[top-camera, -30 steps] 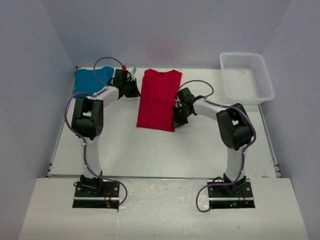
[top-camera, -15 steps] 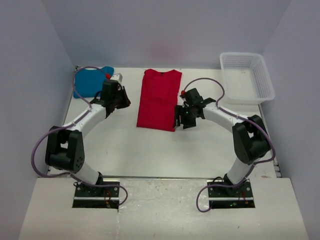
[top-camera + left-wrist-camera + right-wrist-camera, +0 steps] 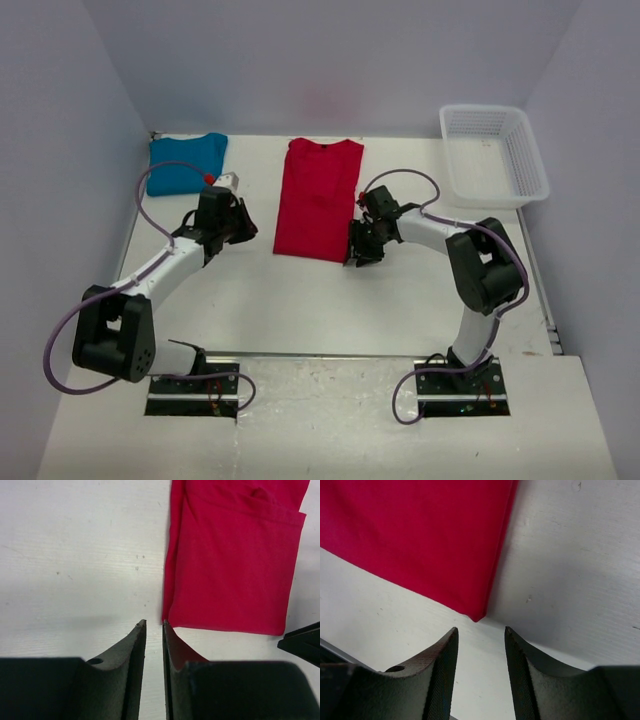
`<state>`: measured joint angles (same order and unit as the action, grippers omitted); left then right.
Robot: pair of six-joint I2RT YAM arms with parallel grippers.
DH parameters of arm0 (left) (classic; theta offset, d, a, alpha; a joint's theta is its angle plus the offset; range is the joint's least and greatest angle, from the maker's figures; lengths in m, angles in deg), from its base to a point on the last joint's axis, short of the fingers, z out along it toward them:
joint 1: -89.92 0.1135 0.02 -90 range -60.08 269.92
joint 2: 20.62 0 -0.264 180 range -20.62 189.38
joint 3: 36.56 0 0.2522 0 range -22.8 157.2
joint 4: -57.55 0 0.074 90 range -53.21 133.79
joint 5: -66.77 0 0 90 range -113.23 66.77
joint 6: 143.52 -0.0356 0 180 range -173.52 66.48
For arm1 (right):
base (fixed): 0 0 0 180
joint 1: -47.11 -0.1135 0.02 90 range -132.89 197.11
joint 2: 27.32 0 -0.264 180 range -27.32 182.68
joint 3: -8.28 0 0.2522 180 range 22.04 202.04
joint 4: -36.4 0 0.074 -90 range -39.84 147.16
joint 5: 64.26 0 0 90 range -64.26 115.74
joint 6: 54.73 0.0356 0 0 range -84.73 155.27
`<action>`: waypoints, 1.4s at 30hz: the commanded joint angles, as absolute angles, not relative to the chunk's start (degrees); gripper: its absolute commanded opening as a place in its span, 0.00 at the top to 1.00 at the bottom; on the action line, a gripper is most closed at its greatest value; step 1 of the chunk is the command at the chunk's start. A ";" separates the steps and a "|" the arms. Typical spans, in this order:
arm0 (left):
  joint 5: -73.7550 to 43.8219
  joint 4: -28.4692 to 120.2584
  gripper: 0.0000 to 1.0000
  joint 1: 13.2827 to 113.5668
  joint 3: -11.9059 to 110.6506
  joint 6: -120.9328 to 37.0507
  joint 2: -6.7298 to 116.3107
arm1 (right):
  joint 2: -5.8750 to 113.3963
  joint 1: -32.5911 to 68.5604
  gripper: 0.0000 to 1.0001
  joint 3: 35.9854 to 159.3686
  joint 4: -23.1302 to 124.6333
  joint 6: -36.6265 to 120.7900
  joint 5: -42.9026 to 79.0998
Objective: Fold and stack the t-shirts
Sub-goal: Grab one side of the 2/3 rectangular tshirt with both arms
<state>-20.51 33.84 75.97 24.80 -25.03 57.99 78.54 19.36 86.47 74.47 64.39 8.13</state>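
One red t-shirt (image 3: 320, 198) runs near-to-far, collar far.

Middle t-shirt (image 3: 318, 200): flat on the tabletop (image 3: 300, 300), far centre.
Corner t-shirt (image 3: 185, 165): far-left corner of the tabletop, well apart from the middle t-shirt.
Basket (image 3: 497, 198): far-right corner, right of the middle t-shirt.
Left gripper (image 3: 154, 624): over bare tabletop, just beside the middle t-shirt's near-left corner.
Right gripper (image 3: 480, 630): just before its near-right corner.

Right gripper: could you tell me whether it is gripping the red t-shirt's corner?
No, the right gripper is open with nothing between its jaws; the red t-shirt corner lies just ahead of it.
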 commanded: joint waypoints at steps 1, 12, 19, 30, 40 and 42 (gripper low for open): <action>-21.12 36.76 0.80 74.98 22.38 -23.03 55.33 | 80.16 19.34 0.57 88.39 72.39 65.68 8.16; -22.00 37.02 0.80 74.46 18.43 -23.38 51.90 | 84.47 19.43 0.65 90.68 72.48 66.82 8.34; -22.61 36.06 0.79 74.46 17.20 -22.76 50.05 | 84.74 19.51 0.75 90.25 72.22 67.43 9.30; -17.62 36.14 0.61 74.19 15.61 -21.18 51.01 | 84.83 19.60 1.00 90.16 72.13 67.35 8.78; -9.08 41.76 0.35 74.19 15.78 -19.42 57.25 | 84.04 19.60 1.00 89.46 71.78 66.91 8.52; -7.07 42.73 0.35 74.19 16.49 -19.24 60.32 | 84.04 19.69 1.00 89.45 71.60 66.99 8.43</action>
<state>-11.65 38.62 74.46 15.70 -20.44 57.45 83.40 19.54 90.27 71.94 67.71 6.71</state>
